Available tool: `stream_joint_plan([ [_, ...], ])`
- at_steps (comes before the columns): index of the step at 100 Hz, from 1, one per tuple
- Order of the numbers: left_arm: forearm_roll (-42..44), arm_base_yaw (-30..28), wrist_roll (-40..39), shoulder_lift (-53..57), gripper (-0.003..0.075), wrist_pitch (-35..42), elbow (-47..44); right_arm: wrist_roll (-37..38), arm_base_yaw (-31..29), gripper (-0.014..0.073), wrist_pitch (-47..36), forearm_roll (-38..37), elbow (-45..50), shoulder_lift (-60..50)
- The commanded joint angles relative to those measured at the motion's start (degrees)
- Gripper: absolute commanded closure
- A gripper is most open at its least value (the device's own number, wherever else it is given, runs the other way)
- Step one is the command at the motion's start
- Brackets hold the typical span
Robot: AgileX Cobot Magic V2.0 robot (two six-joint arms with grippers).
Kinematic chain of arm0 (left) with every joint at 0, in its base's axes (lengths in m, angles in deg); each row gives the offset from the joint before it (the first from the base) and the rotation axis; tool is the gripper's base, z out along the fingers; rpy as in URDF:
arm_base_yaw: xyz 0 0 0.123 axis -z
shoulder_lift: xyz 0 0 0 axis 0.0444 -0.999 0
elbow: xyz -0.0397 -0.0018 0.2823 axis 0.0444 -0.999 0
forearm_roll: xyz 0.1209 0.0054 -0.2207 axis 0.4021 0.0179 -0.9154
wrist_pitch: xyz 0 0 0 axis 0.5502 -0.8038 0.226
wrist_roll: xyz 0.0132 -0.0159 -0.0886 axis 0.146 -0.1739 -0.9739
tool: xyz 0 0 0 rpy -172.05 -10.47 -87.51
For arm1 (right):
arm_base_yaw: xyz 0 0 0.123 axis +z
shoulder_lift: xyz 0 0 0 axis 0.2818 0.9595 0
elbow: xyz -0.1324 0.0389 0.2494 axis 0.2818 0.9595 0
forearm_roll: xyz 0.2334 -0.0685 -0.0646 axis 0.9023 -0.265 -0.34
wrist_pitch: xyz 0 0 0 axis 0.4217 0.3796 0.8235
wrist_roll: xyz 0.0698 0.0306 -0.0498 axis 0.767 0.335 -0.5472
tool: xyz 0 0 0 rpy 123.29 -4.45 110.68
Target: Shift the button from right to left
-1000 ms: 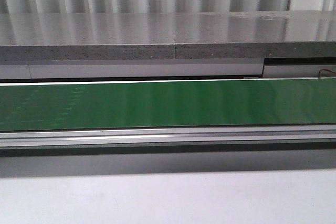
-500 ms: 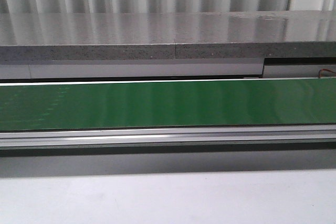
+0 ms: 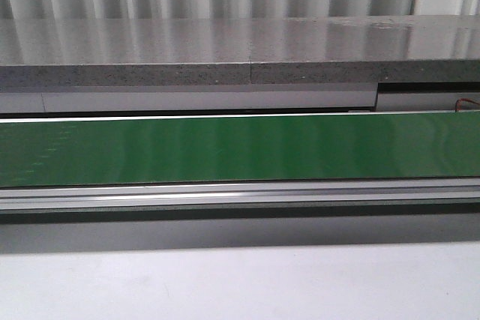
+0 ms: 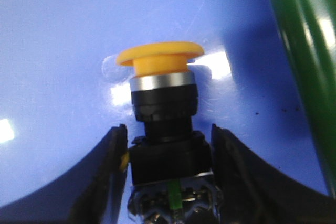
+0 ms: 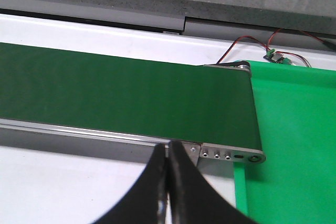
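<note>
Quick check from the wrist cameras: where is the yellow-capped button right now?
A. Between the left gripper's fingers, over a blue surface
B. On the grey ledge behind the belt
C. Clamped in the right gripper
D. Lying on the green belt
A. In the left wrist view the button sits between the left gripper's fingers over a blue surface; the right gripper is shut with nothing in it.

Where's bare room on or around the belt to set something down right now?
The green belt is bare along its whole visible length, between the far white strip and the near aluminium rail. The white table in front of the rail is also bare. Off the belt's right end, the green mat is bare apart from wires at its far edge. Only the left gripper is crowded, with the button between its fingers.
</note>
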Motion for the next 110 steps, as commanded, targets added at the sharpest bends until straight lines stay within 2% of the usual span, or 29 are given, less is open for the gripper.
stream_joint_plan([
  [1,-1.7,-0.2,0.3,2.6,0.0726,0.9,1.6,-0.3,0.0,0.066,-4.3,-0.3,-1.5,0.5],
  [11,-1.7,-0.2,0.3,2.6,0.0653,1.1,1.6,-0.3,0.0,0.066,-4.3,-0.3,-1.5,0.5],
  [26,-1.7,-0.2,0.3,2.6,0.0438,1.4,1.6,-0.3,0.0,0.066,-4.3,-0.3,-1.5,0.5],
  [40,-1.6,-0.2,0.3,2.6,0.0322,1.6,1.6,-0.3,0.0,0.066,-4.3,-0.3,-1.5,0.5],
  [68,-1.3,-0.2,0.3,2.6,0.0196,3.6,1.6,-0.3,0.0,0.066,-4.3,-0.3,-1.5,0.5],
  [88,-2.4,-0.2,0.0,3.1,0.0194,4.2,1.8,-0.3,0.0,0.066,-4.3,-0.3,-1.5,0.5],
  [110,-10.8,-0.2,-0.2,6.8,0.0194,6.8,1.8,-0.3,0.0,0.066,-4.3,-0.3,-1.5,0.5],
])
